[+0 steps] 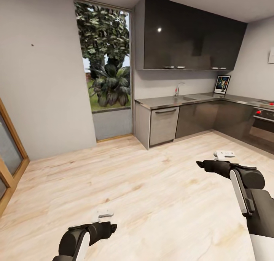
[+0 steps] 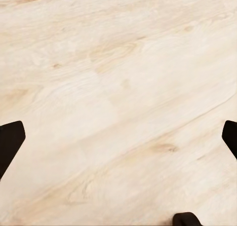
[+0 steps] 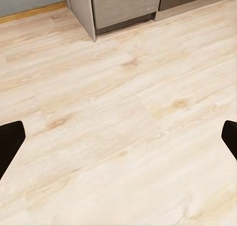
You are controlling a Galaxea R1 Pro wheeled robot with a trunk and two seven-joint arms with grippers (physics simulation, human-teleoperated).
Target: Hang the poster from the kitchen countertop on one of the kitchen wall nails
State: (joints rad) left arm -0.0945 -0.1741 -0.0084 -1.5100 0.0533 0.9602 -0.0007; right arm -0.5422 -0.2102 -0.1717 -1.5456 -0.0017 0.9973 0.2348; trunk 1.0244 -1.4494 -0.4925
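A: Where is the poster [image 1: 222,84]?

B: Upright at the far corner of the countertop [image 1: 198,100], leaning at the wall under the black cabinets [image 1: 190,35]. It sits to the right of the sink and faucet [image 1: 177,89].

A: And relative to the claws?

B: Well apart from both. The right claw [image 1: 224,154] hangs over the wood floor [image 1: 152,185] on the poster's side of the room, with open floor and the base cabinets between them. The left claw [image 1: 104,214] is lower and farther left, farther again from the poster.

A: Are the claws open?

B: Both spread wide with nothing between them. In each wrist view the dark fingertips [image 2: 11,139] sit at opposite edges, with bare floor in the gap. The right wrist view has the same fingertips [image 3: 10,142] and catches the foot of a grey cabinet [image 3: 118,6].

A: Any nail?

B: A tiny dark speck, the nail [image 1: 32,45], high on the pale left wall, left of the window [image 1: 106,59]. It is far across the room from the poster.
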